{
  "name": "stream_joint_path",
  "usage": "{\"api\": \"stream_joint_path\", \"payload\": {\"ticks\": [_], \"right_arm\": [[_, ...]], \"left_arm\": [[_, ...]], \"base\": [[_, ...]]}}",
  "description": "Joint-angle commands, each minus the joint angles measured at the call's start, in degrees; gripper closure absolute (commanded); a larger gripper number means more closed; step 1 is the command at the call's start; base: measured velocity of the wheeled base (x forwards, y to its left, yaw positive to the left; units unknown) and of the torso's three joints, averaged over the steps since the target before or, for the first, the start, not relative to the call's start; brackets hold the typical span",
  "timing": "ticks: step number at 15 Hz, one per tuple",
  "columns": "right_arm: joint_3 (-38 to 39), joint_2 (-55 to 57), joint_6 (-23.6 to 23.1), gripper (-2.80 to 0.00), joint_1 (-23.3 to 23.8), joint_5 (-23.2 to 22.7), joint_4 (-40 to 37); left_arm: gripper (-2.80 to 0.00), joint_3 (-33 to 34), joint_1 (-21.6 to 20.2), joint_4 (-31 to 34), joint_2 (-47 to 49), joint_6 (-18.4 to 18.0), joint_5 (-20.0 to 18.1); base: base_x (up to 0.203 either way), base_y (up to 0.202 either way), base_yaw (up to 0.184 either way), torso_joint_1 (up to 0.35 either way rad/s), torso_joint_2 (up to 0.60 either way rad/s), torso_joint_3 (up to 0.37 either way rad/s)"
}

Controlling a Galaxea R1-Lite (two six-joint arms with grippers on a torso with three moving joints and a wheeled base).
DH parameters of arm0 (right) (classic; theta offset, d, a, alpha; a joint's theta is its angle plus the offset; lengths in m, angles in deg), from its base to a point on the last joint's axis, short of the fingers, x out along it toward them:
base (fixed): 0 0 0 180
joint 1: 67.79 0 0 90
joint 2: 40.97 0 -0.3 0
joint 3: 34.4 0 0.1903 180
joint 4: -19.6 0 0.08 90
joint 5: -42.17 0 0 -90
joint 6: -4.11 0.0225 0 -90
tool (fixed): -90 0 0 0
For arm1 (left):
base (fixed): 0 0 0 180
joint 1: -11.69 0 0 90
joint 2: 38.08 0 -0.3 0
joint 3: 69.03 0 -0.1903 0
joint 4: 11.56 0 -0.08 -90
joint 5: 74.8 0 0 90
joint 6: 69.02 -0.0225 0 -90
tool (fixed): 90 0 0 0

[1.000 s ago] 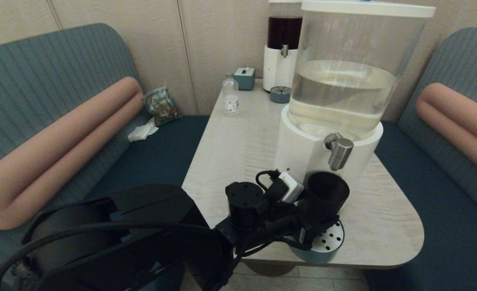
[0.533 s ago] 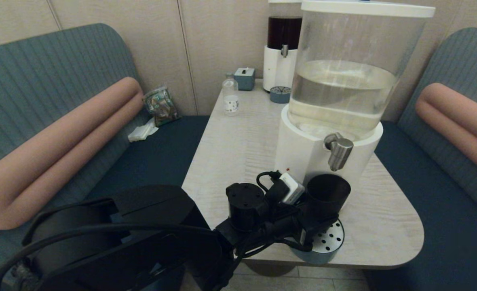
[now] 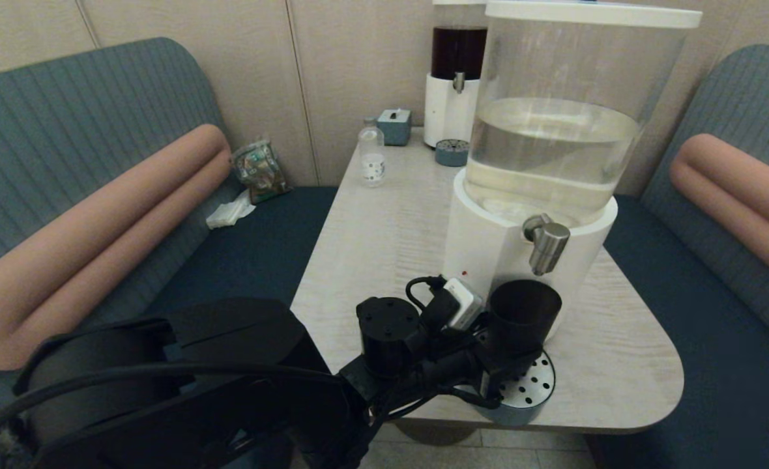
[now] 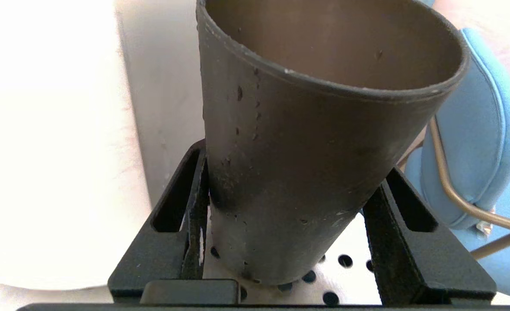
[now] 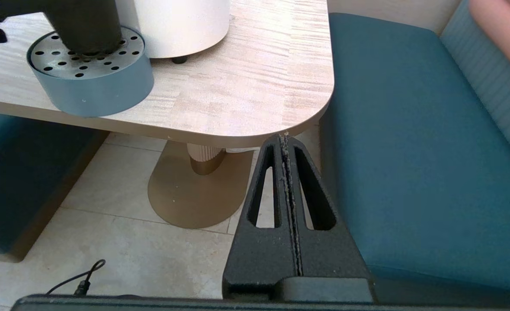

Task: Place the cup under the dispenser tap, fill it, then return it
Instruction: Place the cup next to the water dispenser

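Observation:
The dark tapered cup (image 3: 524, 312) stands on the perforated drip tray (image 3: 533, 389), just below and left of the brushed-silver dispenser tap (image 3: 546, 244). My left gripper (image 3: 509, 357) reaches in from the left and is shut on the cup low on its body. In the left wrist view both black fingers (image 4: 194, 190) press the sides of the cup (image 4: 324, 129), which leans a little, its base at the tray's holes. My right gripper (image 5: 285, 139) is shut and empty, parked below the table's near right corner.
The big clear-tank dispenser (image 3: 554, 130) fills the table's right side. A small clear bottle (image 3: 371, 156), a tissue box (image 3: 394, 125) and a dark-liquid dispenser (image 3: 456, 85) stand at the back. The rounded table edge (image 5: 255, 138) is close; blue benches (image 5: 410, 129) flank it.
The left gripper's fingers have closed onto the cup. The left wrist and the cup have shifted slightly to the left. The right arm has not moved.

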Motion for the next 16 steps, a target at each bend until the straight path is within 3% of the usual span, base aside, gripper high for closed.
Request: {"api": "stream_joint_path", "payload": {"ticks": [1,16], "right_arm": [[0.1,0.0,-0.1,0.0,0.0,0.0,0.0],[0.0,0.0,-0.1,0.0,0.0,0.0,0.0]], "left_arm": [[0.0,1.3,0.0,-0.6,-1.2,0.0,-0.1],[0.0,10.5,-1.4,-4.3,-6.4,3.7,5.3]], "base": [[0.0,0.0,0.0,0.0,0.0,0.0],[0.0,0.0,0.0,0.0,0.0,0.0]]}}
